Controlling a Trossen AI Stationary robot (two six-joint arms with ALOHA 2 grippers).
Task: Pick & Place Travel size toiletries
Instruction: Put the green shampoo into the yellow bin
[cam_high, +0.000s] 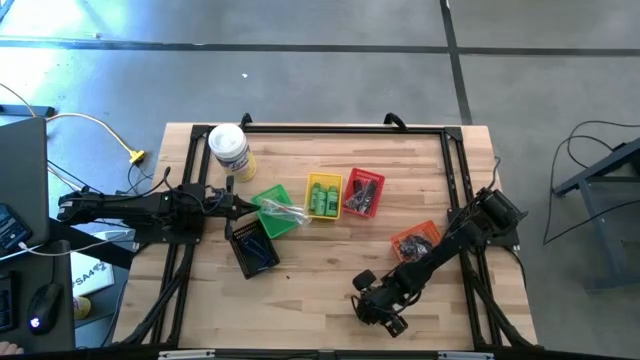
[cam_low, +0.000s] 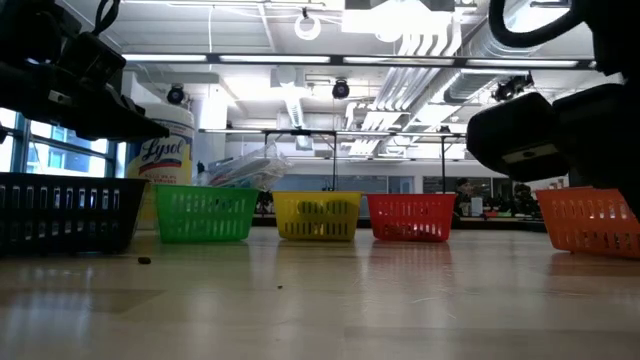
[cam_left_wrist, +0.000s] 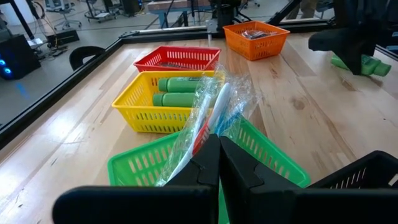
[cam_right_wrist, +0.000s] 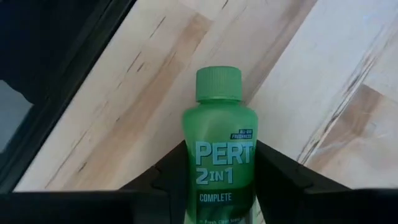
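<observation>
Your right gripper (cam_right_wrist: 217, 186), at the table's five o'clock, clasps the green bottle (cam_right_wrist: 218, 149) mid-body: light, stiff, probably slick plastic; the left gripper (cam_left_wrist: 219, 163) waits clenched at nine o'clock.

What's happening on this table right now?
The robot is sorting travel toiletries into small baskets. The right gripper, near the table's front edge, has its jaws on either side of a green Pert bottle lying on the wood. The left gripper sits shut above the green basket, which holds clear-wrapped toothbrushes. The yellow basket already holds green bottles.
</observation>
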